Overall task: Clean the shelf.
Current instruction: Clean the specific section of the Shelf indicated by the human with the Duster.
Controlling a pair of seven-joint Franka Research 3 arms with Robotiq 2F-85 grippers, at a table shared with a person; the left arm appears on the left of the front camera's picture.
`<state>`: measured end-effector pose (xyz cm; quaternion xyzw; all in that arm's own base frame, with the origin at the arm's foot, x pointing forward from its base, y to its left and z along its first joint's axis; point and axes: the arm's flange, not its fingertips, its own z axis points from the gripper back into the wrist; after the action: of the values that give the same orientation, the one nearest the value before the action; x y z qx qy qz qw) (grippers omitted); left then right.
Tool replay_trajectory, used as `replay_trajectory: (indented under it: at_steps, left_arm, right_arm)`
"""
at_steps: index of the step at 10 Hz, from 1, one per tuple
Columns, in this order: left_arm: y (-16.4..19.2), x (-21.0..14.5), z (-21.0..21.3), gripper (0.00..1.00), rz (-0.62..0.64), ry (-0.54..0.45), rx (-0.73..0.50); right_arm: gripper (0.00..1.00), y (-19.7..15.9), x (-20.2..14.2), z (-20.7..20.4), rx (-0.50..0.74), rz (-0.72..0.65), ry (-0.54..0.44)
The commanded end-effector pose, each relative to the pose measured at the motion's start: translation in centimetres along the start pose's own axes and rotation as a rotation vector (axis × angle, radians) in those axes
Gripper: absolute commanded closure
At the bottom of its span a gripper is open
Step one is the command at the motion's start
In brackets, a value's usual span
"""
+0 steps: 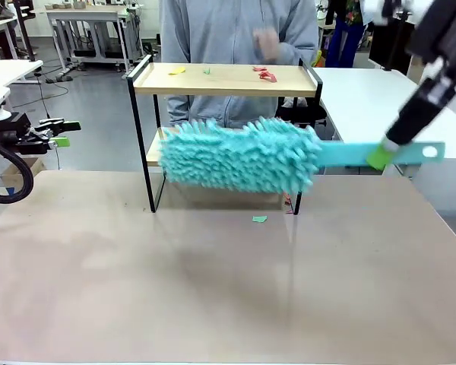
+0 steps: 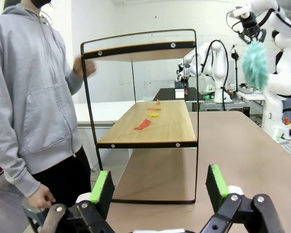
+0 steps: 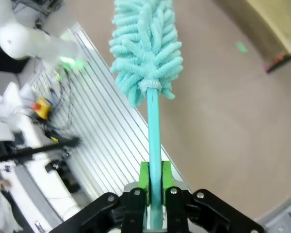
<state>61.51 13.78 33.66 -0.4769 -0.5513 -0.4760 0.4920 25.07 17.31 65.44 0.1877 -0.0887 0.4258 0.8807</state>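
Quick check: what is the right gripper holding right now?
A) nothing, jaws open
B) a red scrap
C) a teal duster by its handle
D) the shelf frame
C: the right gripper is shut on the teal duster by its handle, with the head in front of the shelf.

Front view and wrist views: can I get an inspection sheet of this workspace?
Surface: beige table under the shelf.
Job's things: shelf upright; turquoise duster held in front of it.
Clutter: scraps on both boards; green scrap on the table.
Grippers: left gripper jaws open, empty; right gripper jaws shut on the duster's handle.
Cables: black cable looping at the table's left edge.
Surroundings: person in grey hoodie behind shelf; white tables beyond.
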Motion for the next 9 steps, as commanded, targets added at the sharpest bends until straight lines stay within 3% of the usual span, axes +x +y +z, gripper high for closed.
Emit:
replay_trajectory:
  at_steps: [1, 5, 7, 8, 9]
  left_arm:
    - [-0.1, 0.3, 0.0, 0.00, -0.013, -0.004, 0.003]
    - [-0.1, 0.3, 0.0, 0.00, -0.013, -0.004, 0.003]
    - [-0.1, 0.3, 0.0, 0.00, -0.013, -0.004, 0.003]
    - [-0.1, 0.3, 0.0, 0.00, -0.013, -0.004, 0.003]
    - [-0.1, 0.3, 0.0, 0.00, -0.013, -0.004, 0.003]
  right_arm:
    - [0.87, 3.5, 3.0, 0.8, 0.069, -0.057, -0.142]
    - [0.87, 8.1, 10.3, -1.2, -0.011, -0.245, -0.404]
    - [0.87, 8.8, 12.7, -2.2, -0.044, -0.321, -0.427]
    - [0.87, 8.4, 10.2, -1.4, 0.009, -0.236, -0.392]
    - [0.87, 8.4, 10.2, -1.4, 0.009, -0.236, -0.392]
